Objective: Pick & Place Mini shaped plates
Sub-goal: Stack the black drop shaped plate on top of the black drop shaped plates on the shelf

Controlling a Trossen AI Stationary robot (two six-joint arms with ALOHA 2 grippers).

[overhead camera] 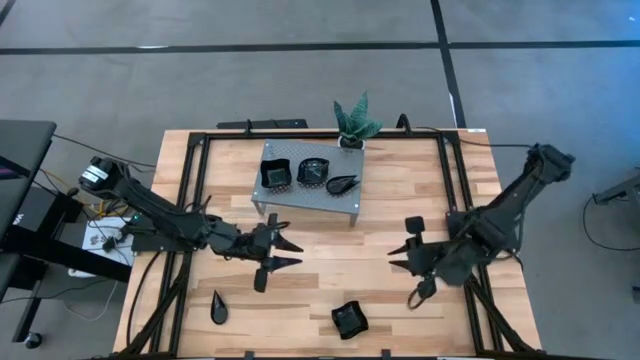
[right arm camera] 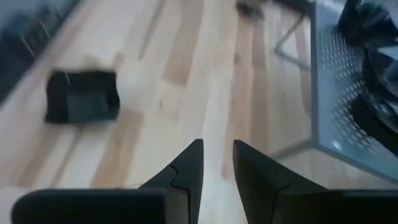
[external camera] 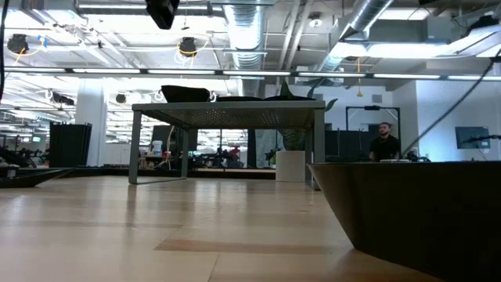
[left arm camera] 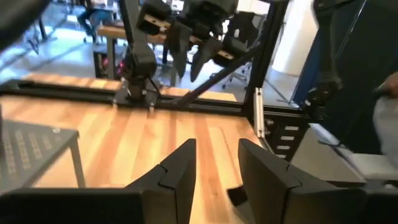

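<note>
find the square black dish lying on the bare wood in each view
High view: square dish near the table's front edge, centre.
Low view: likely the big dark shape filling the lower right.
Left wrist view: partly hidden behind the right finger.
Right wrist view: at the left, on the wood.
Shared landmark: the grey metal stand.

Light wooden table (overhead camera: 330, 290) with black rails along its sides. Grey perforated metal stand (overhead camera: 300, 195) at the far middle of it. Green potted plant (overhead camera: 354, 124) just behind the stand's right corner. Person (external camera: 383, 142) beyond the table, in the room's background.
</note>
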